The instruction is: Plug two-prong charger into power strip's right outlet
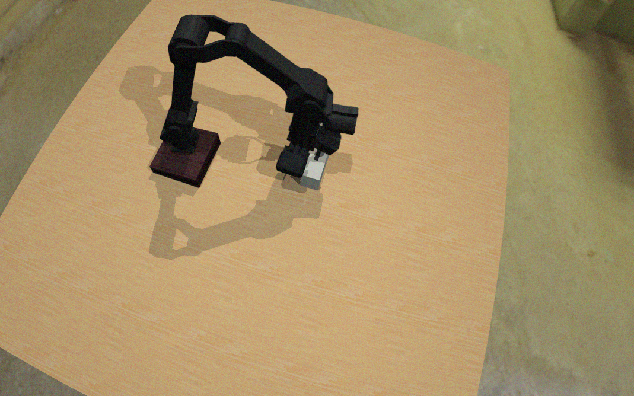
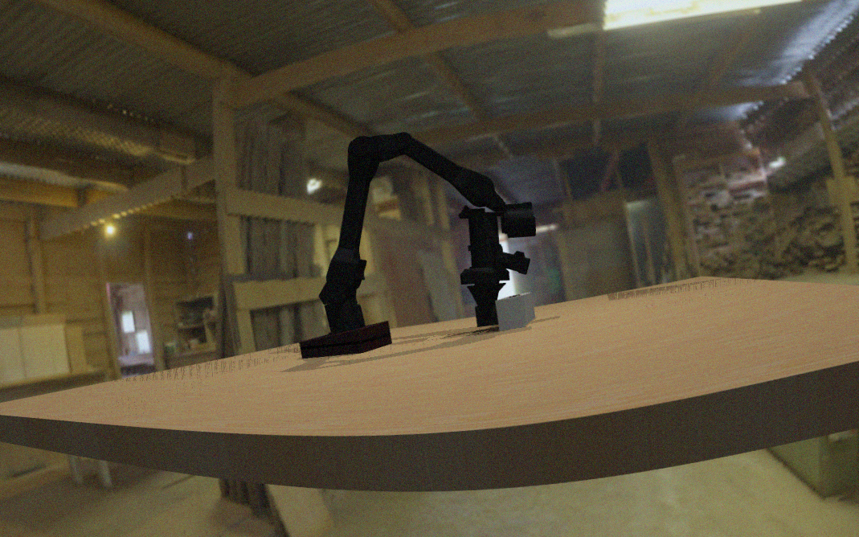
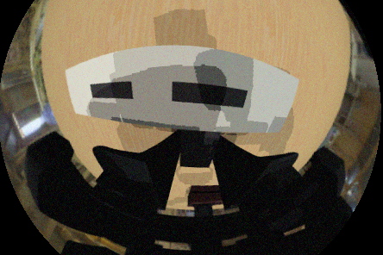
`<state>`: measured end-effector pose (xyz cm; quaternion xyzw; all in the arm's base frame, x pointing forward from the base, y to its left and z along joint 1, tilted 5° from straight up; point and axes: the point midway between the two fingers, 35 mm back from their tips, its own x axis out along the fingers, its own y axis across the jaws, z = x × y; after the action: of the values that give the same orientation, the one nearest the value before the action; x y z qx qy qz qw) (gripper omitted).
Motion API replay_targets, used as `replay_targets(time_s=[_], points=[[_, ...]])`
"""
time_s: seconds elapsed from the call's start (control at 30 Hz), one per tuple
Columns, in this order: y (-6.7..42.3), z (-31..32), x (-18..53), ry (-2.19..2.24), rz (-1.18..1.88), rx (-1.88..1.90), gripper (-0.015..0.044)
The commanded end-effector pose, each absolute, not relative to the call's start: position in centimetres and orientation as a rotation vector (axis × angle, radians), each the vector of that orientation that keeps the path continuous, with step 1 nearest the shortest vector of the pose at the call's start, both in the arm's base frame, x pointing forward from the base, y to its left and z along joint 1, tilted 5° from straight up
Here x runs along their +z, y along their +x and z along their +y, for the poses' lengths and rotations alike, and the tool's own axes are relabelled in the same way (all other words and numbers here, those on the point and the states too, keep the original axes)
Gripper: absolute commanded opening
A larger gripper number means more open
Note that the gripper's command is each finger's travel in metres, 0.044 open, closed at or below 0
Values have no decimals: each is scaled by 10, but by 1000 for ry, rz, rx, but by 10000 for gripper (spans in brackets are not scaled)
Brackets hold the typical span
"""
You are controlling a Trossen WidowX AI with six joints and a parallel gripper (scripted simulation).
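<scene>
Light grey power strip (image 1: 313, 170), black arm (image 1: 260, 54), wood-grain table (image 1: 309, 294)

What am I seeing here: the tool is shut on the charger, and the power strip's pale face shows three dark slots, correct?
Not quite. The wrist view shows two dark slots on the power strip, not three: one at the left, one nearer the middle. The tool is shut on the charger, as you said.
</scene>
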<state>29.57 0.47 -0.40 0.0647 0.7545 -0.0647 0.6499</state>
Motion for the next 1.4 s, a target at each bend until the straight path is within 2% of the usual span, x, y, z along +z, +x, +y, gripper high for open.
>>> replay_targets(time_s=[0.0, 1.37], points=[[308, 2, -4, 144, 1683, -150, 0], [308, 2, -5, 144, 1683, -150, 0]])
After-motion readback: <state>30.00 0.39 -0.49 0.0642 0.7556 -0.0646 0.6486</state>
